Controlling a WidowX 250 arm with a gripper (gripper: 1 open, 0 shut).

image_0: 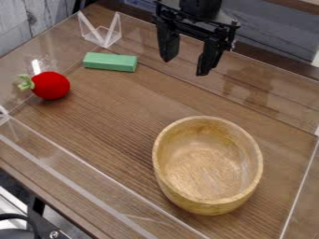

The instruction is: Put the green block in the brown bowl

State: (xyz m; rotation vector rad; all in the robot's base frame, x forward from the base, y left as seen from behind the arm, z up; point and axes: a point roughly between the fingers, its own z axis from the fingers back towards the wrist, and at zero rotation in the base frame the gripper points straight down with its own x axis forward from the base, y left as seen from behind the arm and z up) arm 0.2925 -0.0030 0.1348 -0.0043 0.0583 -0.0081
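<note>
Brown and round, the large wooden bowl with a thick rim [208,166] sits on the brown wooden table [118,121]. Up beyond the bowl hangs the black robot gripper [191,63], its fingers spread apart with nothing between them. The flat green rectangular block [111,62] lies beyond the bowl and to its left in the view, outside it. Left of the bowl rests a red round fruit with a green stem [50,86].

The arm [197,17] is cut off by the top edge, and the black cable [28,220] at the lower left runs out of the frame. At the upper left, the clear thing [100,34] is too faint to make out fully. The table [106,126] is cut off at the right edge, and its grain is blurred.
</note>
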